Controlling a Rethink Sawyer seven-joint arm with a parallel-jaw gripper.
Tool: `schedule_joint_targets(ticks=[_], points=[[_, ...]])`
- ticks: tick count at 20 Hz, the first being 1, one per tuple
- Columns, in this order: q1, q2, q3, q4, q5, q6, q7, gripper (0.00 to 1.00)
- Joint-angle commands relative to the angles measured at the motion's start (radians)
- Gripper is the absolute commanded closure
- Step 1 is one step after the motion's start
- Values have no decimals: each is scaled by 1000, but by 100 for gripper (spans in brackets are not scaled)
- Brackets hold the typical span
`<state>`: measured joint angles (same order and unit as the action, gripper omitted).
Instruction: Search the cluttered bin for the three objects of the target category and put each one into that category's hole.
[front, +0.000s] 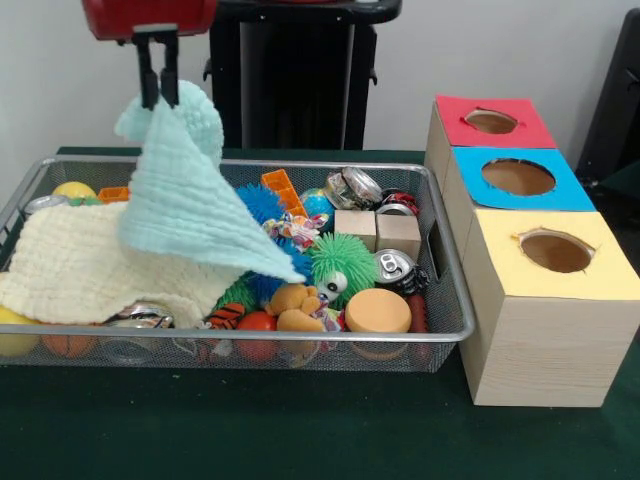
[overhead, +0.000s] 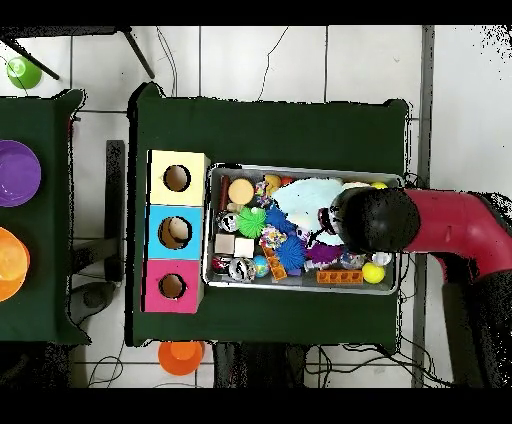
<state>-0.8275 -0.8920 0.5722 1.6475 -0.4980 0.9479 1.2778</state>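
Hanging from the closed gripper (front: 158, 98), a mint cloth (front: 190, 205) is held pinched by one corner above the wire bin (front: 445, 300), its lower edge draped over the clutter. No readable writing or brand is seen on anything.

The bin is set on the green tabletop (front: 300, 430), with three wooden boxes lined up just beside one short end. One round hole is cut in each top: a red-topped box (front: 490, 122) toward the table's robot-side edge, a blue-topped box (front: 520, 178) in the middle, and the yellow-topped hole (front: 556, 250) nearest the camera-side edge.

Inside the bin, one cream cloth (front: 90, 265) is spread over the end away from the boxes. One patterned cloth bundle (front: 293, 232) in red, blue, yellow and white is seen near the middle, partly tucked under the mint cloth; further bundles cannot be made out. Several spiky balls are seen, green (front: 343, 265) and blue among them. Two plain wooden cubes (front: 378, 230) are set side by side, with a dented can (front: 392, 265) in front of them and a round orange disc (front: 377, 311) at the bin's camera-side wall.
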Motion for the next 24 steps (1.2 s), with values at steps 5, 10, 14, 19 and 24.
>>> schedule_joint_targets(ticks=[5,10,14,19,24], points=[[-45,48,85,46,-71,83,-359,100],[-44,92,74,62,-76,50,-329,100],[-53,97,71,72,-97,67,-353,100],[-49,97,66,73,-123,72,-362,100],[-36,98,65,66,-134,88,-357,0]])
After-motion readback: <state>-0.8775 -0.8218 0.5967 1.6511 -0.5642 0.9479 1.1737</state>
